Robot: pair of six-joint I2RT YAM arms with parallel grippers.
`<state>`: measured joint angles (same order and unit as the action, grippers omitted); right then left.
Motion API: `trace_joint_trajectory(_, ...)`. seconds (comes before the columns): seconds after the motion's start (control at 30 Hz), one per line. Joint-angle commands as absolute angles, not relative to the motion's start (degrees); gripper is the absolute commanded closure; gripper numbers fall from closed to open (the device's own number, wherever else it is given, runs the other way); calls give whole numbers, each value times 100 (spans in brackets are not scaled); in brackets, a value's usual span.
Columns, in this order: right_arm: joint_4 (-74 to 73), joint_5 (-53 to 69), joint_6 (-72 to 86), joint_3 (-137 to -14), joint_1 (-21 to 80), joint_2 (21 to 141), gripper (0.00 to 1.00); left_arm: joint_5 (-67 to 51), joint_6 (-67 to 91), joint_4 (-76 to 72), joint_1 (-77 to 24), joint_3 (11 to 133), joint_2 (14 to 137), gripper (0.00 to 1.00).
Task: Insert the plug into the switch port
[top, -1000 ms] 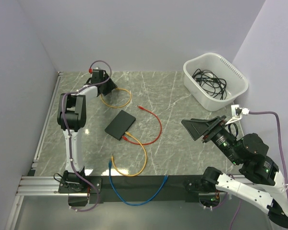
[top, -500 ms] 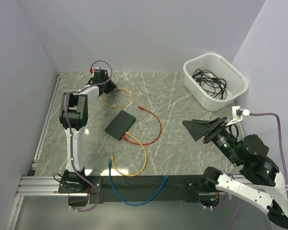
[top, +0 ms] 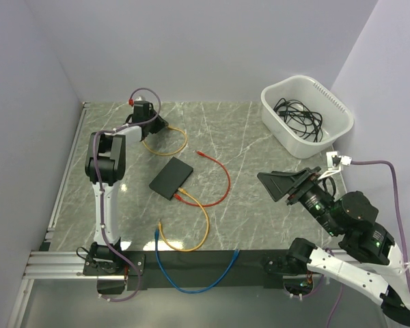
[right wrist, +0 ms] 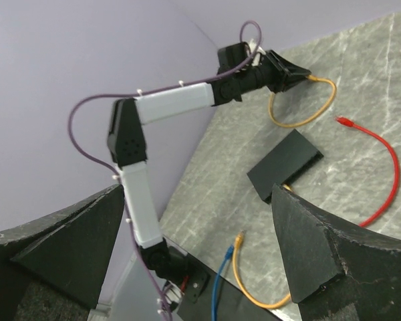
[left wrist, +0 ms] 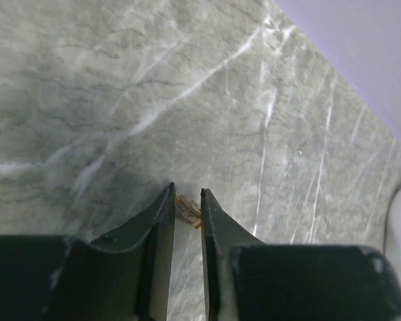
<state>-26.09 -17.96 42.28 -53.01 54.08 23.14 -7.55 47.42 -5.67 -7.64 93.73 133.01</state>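
The bench (top: 253,137) is a grey-green slab veined white like marble, smooth and dull. Near its far left corner the left hand (top: 157,124) is down at the surface, its two black, wedge-shaped fingers (left wrist: 157,234) drawn in to a narrow slot. The plug (left wrist: 187,208), a small amber, see-through block, sits right in that slot at the fingertips; I cannot tell whether they actually pinch it. A yellow cable (top: 165,151) curls in a loop just beside that hand and runs up to it. The switch (top: 171,178) lies apart from the hand, toward the bench's near edge and left of the middle. It is a thin, flat, matte-black rectangle, plain on top, turned askew to the edges. A second yellow cable (top: 206,222) and a red cable (top: 227,179) end just beside its near right side. The right hand (top: 270,185) hangs above the right side, fingers spread wide, holding nothing. A white plastic tub (top: 280,133) of black cords sits in the far right corner.
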Motion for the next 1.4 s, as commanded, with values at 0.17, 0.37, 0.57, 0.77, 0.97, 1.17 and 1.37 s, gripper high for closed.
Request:
trace_joint_trajectory(0.17,-2083,-1460,3560,-5422,5379,3356,5,-1748,4237,-1555,-826,8359,11814,99)
trace_joint_trajectory(0.37,-1539,-880,2866,-5660,5326,3884,8,-2338,3859,-1257,-940,8359,10715,99)
trace_joint_trajectory(0.57,-827,-299,2233,-5713,5186,4332,15,-2926,3788,-1081,-1054,7816,9371,99)
trace_joint_trajectory(0.77,-301,401,1776,-5801,4852,4922,20,-3076,3691,-1107,-1563,6797,8000,100)
trace_joint_trajectory(0.97,220,1362,1591,-5660,4526,5132,23,-3348,3999,-1423,-1828,5908,7041,100)
trace_joint_trajectory(1.17,377,1450,1582,-5730,4482,5484,26,-3270,4139,-1547,-2214,5485,6592,100)
trace_joint_trajectory(1.37,729,1723,1661,-5730,4465,5949,27,-3085,4210,-1617,-2548,5177,6425,100)
